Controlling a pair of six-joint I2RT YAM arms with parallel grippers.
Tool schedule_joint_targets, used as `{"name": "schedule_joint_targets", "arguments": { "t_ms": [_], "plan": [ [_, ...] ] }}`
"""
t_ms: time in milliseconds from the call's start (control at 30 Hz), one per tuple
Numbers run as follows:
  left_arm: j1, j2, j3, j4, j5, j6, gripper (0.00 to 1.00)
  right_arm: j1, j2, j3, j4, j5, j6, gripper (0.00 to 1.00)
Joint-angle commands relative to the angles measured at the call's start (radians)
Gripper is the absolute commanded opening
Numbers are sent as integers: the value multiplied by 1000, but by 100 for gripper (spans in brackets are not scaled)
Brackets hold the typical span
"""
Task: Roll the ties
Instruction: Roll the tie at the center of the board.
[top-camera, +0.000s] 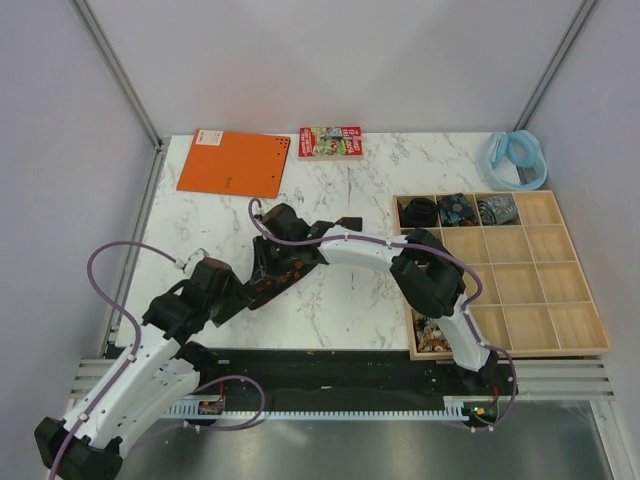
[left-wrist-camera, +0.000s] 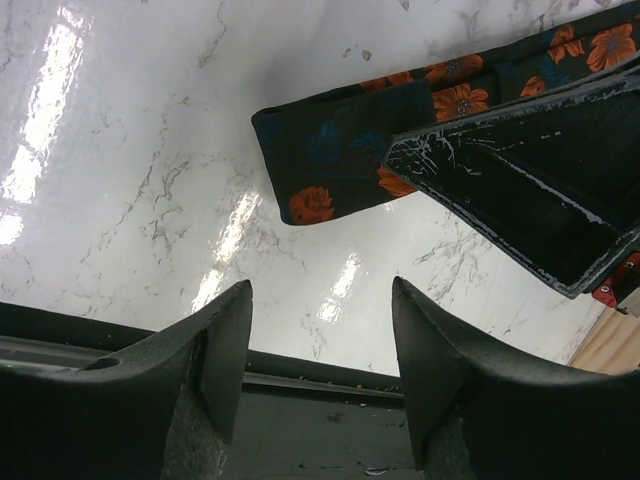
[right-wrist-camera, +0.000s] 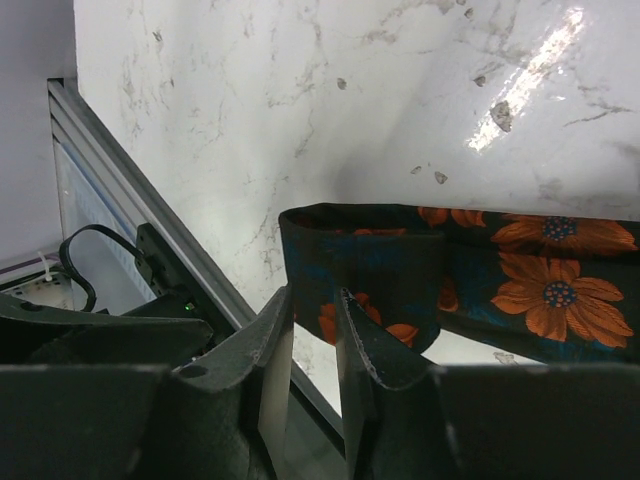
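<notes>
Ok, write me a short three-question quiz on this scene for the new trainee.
1. True or false: the left tool is open with nothing between its fingers.
2. How many rolled ties sit in the far row of the wooden tray? A) one B) three C) five
3. Fill in: the tie lying on the table is dark with ____ flowers.

Key: 1 true; 2 B; 3 orange.
</notes>
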Motion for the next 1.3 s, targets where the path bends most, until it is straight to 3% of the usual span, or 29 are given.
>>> {"name": "schedule_joint_targets", "arguments": {
  "t_ms": [0,467,1267],
  "plan": [
    [5,-12,-18,49,-28,-52,63,-10,9,-19,22,-1,-30,30],
    [5,38,-87,141,-19,-51,63,-56,-3,-171,103,-7,-39,29],
    [50,256,-104,360,-47,-58,63,-67,-17,-263,183,-31,-13,28]
  ]
}}
